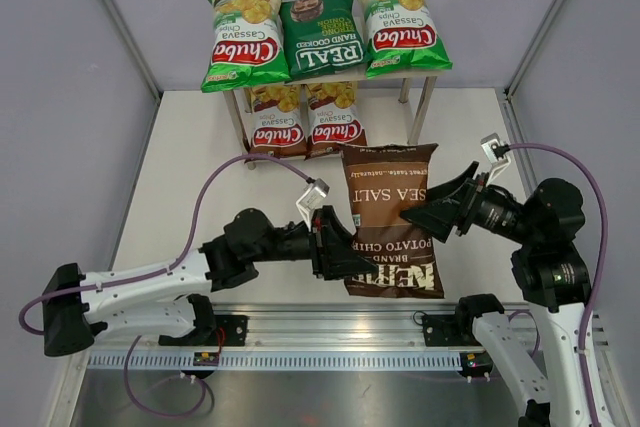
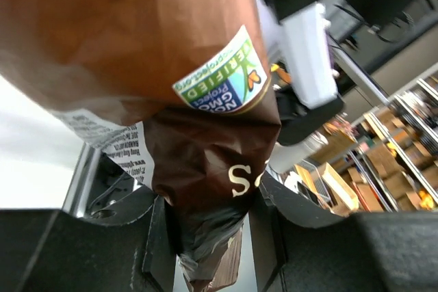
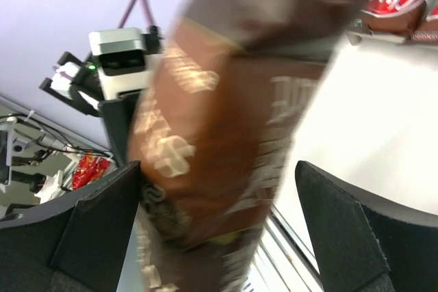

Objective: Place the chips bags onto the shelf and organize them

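Observation:
The dark-brown Kettle sea salt bag (image 1: 390, 217) hangs above the table in front of the shelf (image 1: 421, 112). My left gripper (image 1: 345, 247) is shut on the bag's left edge, and the pinched foil fills the left wrist view (image 2: 209, 237). My right gripper (image 1: 425, 215) is open at the bag's right edge. Its jaws stand wide on either side of the blurred bag (image 3: 219, 135). On the top tier lie a light-green Chuba (image 1: 243, 40), the REAL bag (image 1: 320, 32) and another light-green Chuba (image 1: 403, 25). Two brown Chuba bags (image 1: 275, 122) (image 1: 335, 119) stand on the lower tier.
A metal rail (image 1: 330, 332) runs along the near table edge by the arm bases. Grey enclosure walls close in the left, right and back. Purple cables (image 1: 215, 187) loop over both arms. The lower tier is bare to the right of the brown bags.

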Controlling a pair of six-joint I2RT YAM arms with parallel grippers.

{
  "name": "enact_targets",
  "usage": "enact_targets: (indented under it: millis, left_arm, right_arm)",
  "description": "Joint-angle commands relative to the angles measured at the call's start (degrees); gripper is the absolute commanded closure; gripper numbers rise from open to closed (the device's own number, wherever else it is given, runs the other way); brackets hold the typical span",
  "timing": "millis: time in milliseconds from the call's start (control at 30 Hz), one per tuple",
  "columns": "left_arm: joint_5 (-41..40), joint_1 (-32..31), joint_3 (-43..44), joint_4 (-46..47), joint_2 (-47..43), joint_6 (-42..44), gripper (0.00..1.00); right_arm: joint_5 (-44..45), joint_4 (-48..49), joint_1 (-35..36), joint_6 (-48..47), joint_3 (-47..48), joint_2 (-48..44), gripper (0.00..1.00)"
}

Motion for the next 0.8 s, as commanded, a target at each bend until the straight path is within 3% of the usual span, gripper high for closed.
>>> enact_targets:
  millis: [0,100,133,167,267,367,467,600,633,700,767]
  left_arm:
    - [7.72,-0.13,-1.35,14.95,-3.67,0.87,1.00]
    - [11.68,-0.39,-2.06,17.42,-3.68,2.09,1.00]
    - [13.26,-0.91,-2.06,17.60,-3.42,2.80,1.00]
    - [13.88,-1.26,-1.97,17.43,-3.24,3.68,1.00]
    - [14.68,-1.62,-1.10,15.32,-2.10,5.88,1.00]
    - [14.77,-1.62,-0.31,12.68,-1.40,7.90,1.00]
    - [14.85,-1.62,1.01,7.77,-0.96,10.97,1.00]
    - [11.54,-1.53,3.30,0.22,-1.30,15.89,0.98]
    - [10.38,-1.36,3.65,-2.67,-1.39,16.16,0.96]
    - [8.80,-1.09,4.88,-4.89,-1.66,16.52,0.96]
    - [6.52,-1.09,5.93,-8.93,-2.01,16.95,0.95]
  right_arm:
    - [5.51,-4.47,0.38,-4.23,0.48,0.48,0.01]
    - [3.32,1.83,0.38,1.11,-1.88,0.83,0.01]
    - [-1.74,6.04,0.38,4.44,-3.47,1.00,0.00]
    - [-4.31,16.95,0.38,13.70,-5.14,1.70,0.01]
    - [-10.75,33.97,0.38,27.80,-9.98,2.24,0.01]
    - [-12.59,40.24,0.38,34.16,-9.64,2.15,0.01]
    - [-13.31,38.97,0.38,36.20,-8.67,2.59,0.03]
    - [-13.40,36.59,0.38,36.21,-7.88,1.97,0.30]
    - [-12.52,33.36,0.38,31.59,-7.27,1.62,0.42]
    - [-9.54,20.54,0.38,24.81,-4.02,0.48,0.44]
    - [-8.65,16.20,0.38,20.48,-2.61,-0.31,0.47]
